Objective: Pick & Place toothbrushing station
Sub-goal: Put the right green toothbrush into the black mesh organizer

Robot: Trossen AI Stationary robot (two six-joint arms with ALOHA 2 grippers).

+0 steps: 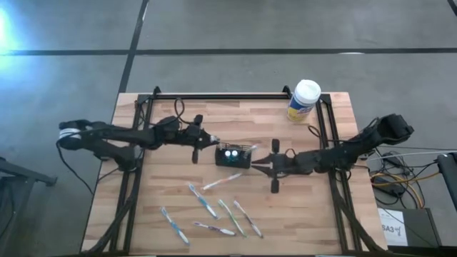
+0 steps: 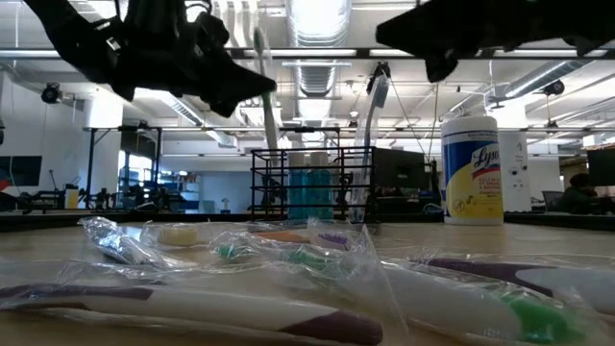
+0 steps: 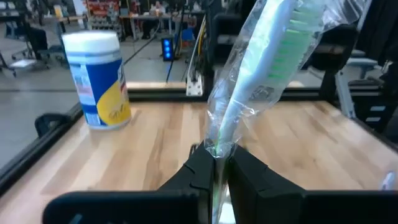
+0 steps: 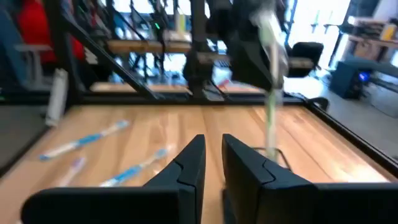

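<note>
The toothbrushing station (image 1: 234,155), a small black mesh holder box, stands mid-table with blue and green things in it; the low view shows it as the station (image 2: 312,183). Just left of it, my left gripper (image 1: 211,140) is shut on a plastic-wrapped toothbrush (image 3: 261,81) with green bristles. From the right, my right gripper (image 1: 255,163) points at the station's right side; its fingers (image 4: 193,162) stand almost together with nothing between them. Several wrapped toothbrushes (image 1: 214,210) lie flat on the near half of the table. My left gripper pinches the wrapped toothbrush by its handle (image 3: 217,149) between its two fingers. The fingers come level from the table's left and lie across the brush. The brush stands tilted, its bristle head (image 3: 292,37) up above the fingers; its lower end is hidden behind the fingers.
A white-lidded, yellow-labelled round canister (image 1: 303,100) stands at the far right of the table. Black frame rails (image 1: 221,95) run along the far edge and down both sides. Bare wood lies between the station and the far rail.
</note>
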